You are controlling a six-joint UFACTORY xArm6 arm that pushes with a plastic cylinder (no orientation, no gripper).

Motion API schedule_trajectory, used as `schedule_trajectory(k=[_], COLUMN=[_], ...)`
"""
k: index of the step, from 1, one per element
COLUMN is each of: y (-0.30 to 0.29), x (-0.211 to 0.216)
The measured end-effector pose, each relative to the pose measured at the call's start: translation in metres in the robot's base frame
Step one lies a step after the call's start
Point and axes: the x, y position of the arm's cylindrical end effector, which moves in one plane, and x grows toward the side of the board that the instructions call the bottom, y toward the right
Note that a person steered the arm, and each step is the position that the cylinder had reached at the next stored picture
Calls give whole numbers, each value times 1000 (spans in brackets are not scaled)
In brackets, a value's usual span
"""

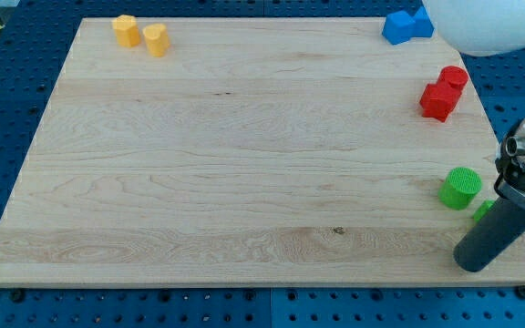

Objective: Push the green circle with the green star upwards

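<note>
The green circle (460, 188) stands near the board's right edge, low in the view. The green star (483, 212) lies just below and to the right of it, mostly hidden behind my rod, with only a small green part showing. My rod comes in from the right edge and slants down to the left. My tip (471, 265) rests on the board below the star, close to the bottom right corner. The tip is apart from the green circle.
Two yellow blocks (126, 30) (156, 40) sit at the top left. Two blue blocks (406, 25) sit at the top right. Two red blocks (443, 92) stand touching near the right edge, above the green circle. The wooden board (244, 164) lies on a blue pegboard.
</note>
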Motion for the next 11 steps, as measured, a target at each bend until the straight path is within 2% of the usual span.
schedule_trajectory(k=[1,2,6,9,10,11], y=[69,89,57,32,15,30], x=[9,8,-25,-93,-94,-82])
